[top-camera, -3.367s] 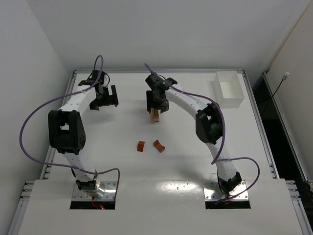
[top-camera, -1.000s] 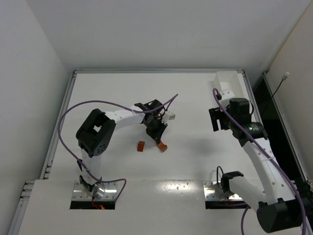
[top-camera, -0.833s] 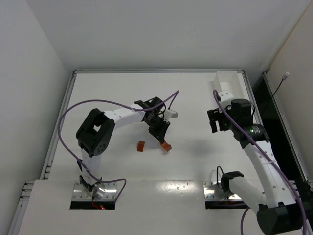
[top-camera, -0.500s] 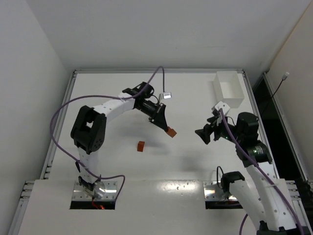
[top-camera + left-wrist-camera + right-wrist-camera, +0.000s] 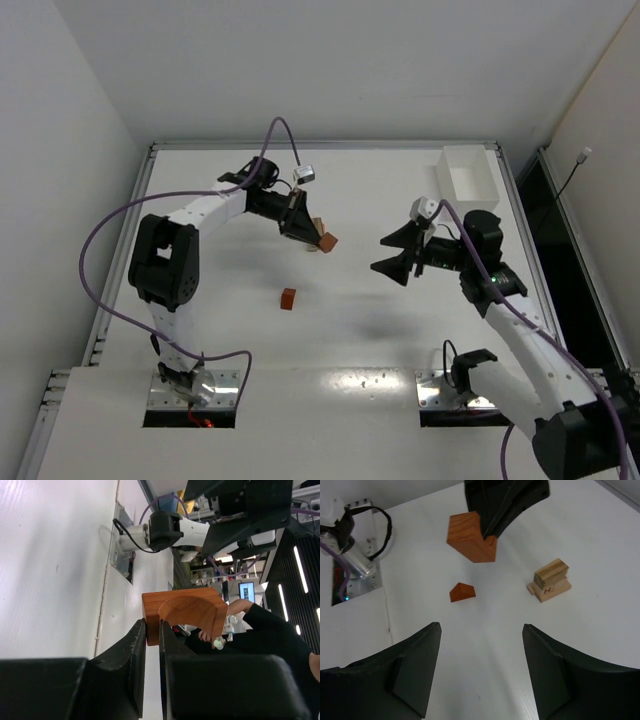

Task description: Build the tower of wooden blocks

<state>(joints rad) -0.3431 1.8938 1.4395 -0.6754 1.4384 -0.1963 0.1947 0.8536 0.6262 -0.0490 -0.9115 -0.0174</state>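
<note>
My left gripper (image 5: 316,236) hangs above the table, shut on one leg of a reddish-brown arch block (image 5: 328,242). The left wrist view shows the arch block (image 5: 182,615) pinched between the black fingers (image 5: 130,650). The pale tan stack of the wood block tower (image 5: 550,580) stands on the table just behind it, partly hidden by the gripper in the top view. A small reddish-brown block (image 5: 288,298) lies alone nearer the arms, also seen as the small block (image 5: 462,592). My right gripper (image 5: 390,254) floats open and empty, pointing left at the arch block (image 5: 470,537).
A white rectangular tray (image 5: 468,182) stands at the back right corner. The left arm's purple cable (image 5: 110,225) loops out over the left side of the table. Raised rails run along the table's edges (image 5: 320,146).
My left gripper has lifted the arch block off the table and carried it back toward the pale stack. The right arm has swung in from the right to face left, its jaws slightly wider.
</note>
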